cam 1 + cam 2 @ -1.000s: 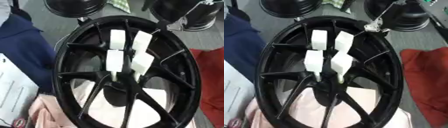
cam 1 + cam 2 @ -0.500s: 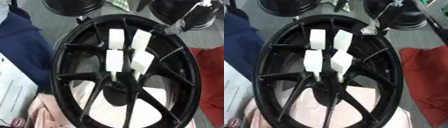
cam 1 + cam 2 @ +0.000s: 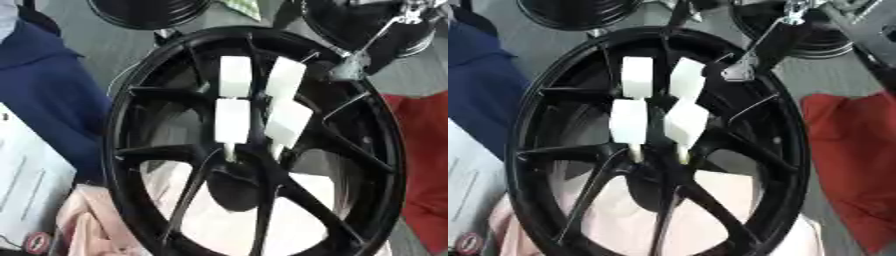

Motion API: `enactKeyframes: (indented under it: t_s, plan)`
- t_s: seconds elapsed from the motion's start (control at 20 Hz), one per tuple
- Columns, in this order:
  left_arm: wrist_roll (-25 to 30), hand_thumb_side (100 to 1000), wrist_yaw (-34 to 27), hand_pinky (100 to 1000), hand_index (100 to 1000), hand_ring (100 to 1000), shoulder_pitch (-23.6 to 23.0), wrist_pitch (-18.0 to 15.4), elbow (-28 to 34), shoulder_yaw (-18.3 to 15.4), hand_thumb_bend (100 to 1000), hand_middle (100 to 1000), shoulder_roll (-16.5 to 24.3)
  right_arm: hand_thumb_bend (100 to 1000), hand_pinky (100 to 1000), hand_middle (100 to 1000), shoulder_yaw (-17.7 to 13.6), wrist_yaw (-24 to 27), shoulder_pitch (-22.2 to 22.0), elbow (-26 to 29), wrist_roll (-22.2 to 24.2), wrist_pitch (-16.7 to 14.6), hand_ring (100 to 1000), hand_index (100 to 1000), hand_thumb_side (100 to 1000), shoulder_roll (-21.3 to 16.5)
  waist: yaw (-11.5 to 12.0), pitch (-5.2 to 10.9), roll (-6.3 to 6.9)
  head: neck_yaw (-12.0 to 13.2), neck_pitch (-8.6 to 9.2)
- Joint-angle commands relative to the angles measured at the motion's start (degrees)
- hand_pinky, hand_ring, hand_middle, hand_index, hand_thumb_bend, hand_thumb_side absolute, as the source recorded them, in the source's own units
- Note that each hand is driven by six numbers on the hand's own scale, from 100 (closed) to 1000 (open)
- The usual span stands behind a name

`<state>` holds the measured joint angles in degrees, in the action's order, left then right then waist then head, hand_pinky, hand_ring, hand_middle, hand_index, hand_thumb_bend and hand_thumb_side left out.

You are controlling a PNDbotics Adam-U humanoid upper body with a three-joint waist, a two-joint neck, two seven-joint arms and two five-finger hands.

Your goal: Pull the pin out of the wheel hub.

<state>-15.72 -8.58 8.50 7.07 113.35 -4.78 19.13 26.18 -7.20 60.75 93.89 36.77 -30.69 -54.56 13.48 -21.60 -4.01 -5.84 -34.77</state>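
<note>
Black wheel hub (image 3: 254,180) fills the frame, and the rim (image 3: 522,125) runs near the picture's edges at 3 and 9 o'clock and out of view at 6.

Four white pin blocks (image 3: 233,120) stand in a two-by-two cluster just above the hub centre, at 12 o'clock from it. The lower two show thin pale stems going down into the hub. The upper two sit just above them, close together and tilted slightly to 1 o'clock.

Between the spokes there are open gaps all round the cluster, widest at 3 and 9 o'clock.

The right hand (image 3: 741,70) comes in from the 1 o'clock corner as a black finger with silver metal linkage over the rim's inner edge, its tip right by the upper right block. I cannot tell whether its fingers are wide or closed. The left hand isn't showing.

Crowding the rim outside:
- Two more black wheels (image 3: 149,12) at 12 o'clock.
- One red cloth (image 3: 846,165) at 3.
- One blue cloth (image 3: 48,100) at 9.
- One pink cloth (image 3: 92,220) under the spokes at 6 to 7.
- One white sheet (image 3: 26,190) at 8.
</note>
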Motion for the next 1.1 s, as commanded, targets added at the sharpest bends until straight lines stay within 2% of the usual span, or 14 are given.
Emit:
enactKeyframes:
  t_s: [0.05, 0.45, 0.8, 0.95, 1.0, 1.1]
  plan:
    - [0.19, 495, 0.03, 670, 705, 674, 0.39, -0.11, 1.24, -0.20, 576, 558, 1.51, 229, 877, 778, -0.60, 0.45, 0.10, 3.17, 8.39, -10.35, 830, 873, 282, -2.97, 0.15, 0.67, 0.20, 0.95, 1.36]
    - [0.45, 497, 0.13, 672, 707, 675, 0.46, -0.11, 1.24, -0.13, 569, 559, 1.48, 269, 878, 782, -0.98, -0.02, -1.94, 9.19, 6.14, -10.25, 833, 877, 300, -5.51, 0.29, -0.22, -0.02, 2.09, 2.55]
    - [0.69, 499, 0.18, 674, 707, 676, 0.39, -0.02, 1.24, -0.08, 566, 559, 1.47, 285, 879, 785, -0.73, -1.05, -3.19, 12.81, 6.19, -10.70, 835, 878, 311, -7.01, 0.21, -0.51, -0.11, 2.07, 2.41]
    - [0.77, 501, 0.15, 674, 708, 676, 0.32, 0.01, 1.24, -0.05, 564, 560, 1.41, 313, 880, 788, -0.77, -1.46, -3.55, 13.08, 6.49, -9.79, 834, 881, 294, -7.25, 0.17, -0.53, -0.07, 1.90, 2.39]
    - [0.80, 493, 0.14, 675, 708, 676, 0.30, 0.03, 1.24, -0.04, 564, 560, 1.39, 315, 880, 791, -0.86, -1.83, -3.61, 12.91, 6.41, -9.23, 834, 881, 260, -7.26, 0.17, -0.54, -0.05, 1.89, 2.44]
    - [0.83, 501, 0.12, 675, 708, 676, 0.26, 0.05, 1.24, -0.03, 562, 560, 1.32, 335, 881, 791, -1.14, -2.79, -3.62, 12.51, 5.62, -8.02, 835, 882, 295, -7.11, 0.14, -0.59, -0.03, 1.86, 2.53]
